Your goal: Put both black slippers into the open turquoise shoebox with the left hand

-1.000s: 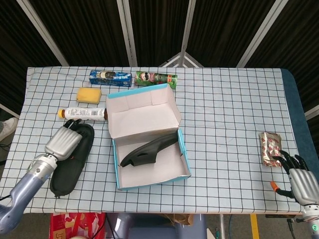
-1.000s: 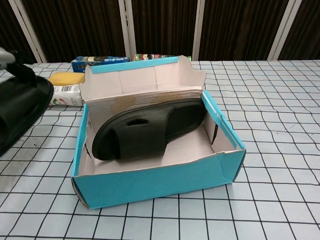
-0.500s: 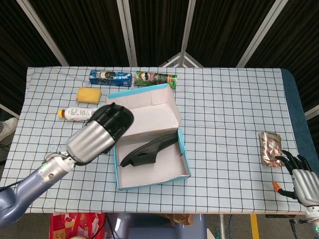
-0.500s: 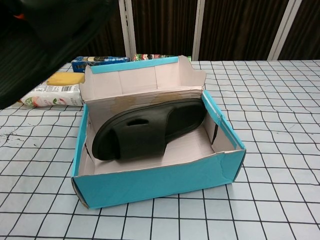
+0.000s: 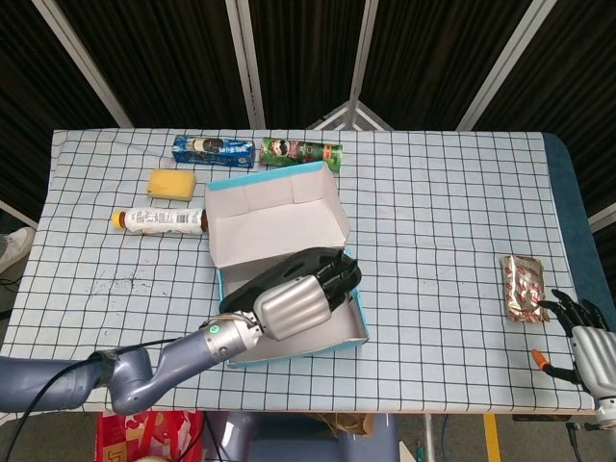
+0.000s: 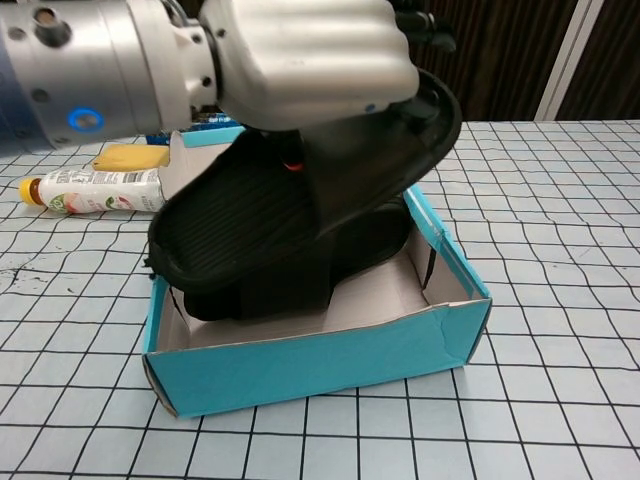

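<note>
My left hand (image 5: 294, 305) grips a black slipper (image 6: 300, 205) and holds it tilted just above the open turquoise shoebox (image 6: 320, 365), ribbed sole towards the chest camera. In the chest view the left hand (image 6: 300, 55) fills the top of the frame. The other black slipper (image 6: 378, 238) lies inside the box, mostly hidden behind the held one. From the head view the held slipper (image 5: 289, 268) covers part of the shoebox (image 5: 360, 322) floor, and the white lid stands up behind. My right hand (image 5: 585, 345) rests at the table's front right edge, fingers spread, holding nothing.
Behind and left of the box lie a yellow sponge (image 5: 171, 183), a bottle on its side (image 5: 159, 219), a blue packet (image 5: 212, 149) and a green tube (image 5: 301, 151). A foil packet (image 5: 523, 287) sits just ahead of the right hand.
The left hand lifted the slipper off the table at the left and carried it right, over the shoebox. The right hand has barely moved.
</note>
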Action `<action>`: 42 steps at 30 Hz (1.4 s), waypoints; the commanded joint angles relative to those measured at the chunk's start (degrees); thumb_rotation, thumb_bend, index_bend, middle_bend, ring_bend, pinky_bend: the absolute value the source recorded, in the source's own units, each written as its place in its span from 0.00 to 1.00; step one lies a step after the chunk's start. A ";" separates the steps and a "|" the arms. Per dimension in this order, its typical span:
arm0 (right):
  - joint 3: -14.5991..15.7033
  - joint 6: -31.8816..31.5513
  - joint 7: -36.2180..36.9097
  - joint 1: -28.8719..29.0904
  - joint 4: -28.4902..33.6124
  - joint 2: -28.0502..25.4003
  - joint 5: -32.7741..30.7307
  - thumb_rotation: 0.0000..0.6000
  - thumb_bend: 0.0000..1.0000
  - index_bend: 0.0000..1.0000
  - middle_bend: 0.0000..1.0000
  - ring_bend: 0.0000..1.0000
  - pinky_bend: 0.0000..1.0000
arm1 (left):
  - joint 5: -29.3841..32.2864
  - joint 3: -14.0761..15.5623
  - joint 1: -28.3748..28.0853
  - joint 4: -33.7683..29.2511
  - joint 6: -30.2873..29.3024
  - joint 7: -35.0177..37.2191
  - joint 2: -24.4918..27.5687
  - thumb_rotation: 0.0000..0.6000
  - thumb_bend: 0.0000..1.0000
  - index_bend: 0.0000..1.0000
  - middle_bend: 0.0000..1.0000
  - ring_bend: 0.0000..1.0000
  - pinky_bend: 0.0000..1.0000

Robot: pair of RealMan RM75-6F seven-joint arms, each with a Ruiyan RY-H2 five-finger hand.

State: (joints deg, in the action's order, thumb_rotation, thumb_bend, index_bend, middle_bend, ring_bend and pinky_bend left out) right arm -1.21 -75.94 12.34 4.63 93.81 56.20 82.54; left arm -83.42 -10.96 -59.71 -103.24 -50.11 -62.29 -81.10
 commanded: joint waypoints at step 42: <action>-0.09 0.35 -0.70 0.05 -0.01 0.19 -0.37 1.00 0.31 0.21 0.11 0.16 0.04 | 6.57 10.03 -0.21 15.78 4.23 11.77 -15.65 1.00 0.44 0.50 0.44 0.08 0.14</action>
State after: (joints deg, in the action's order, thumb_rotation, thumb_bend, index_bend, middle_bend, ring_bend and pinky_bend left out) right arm -1.30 -75.59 11.64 4.68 93.80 56.40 82.18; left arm -76.70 -1.14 -59.99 -87.76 -46.03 -50.82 -96.52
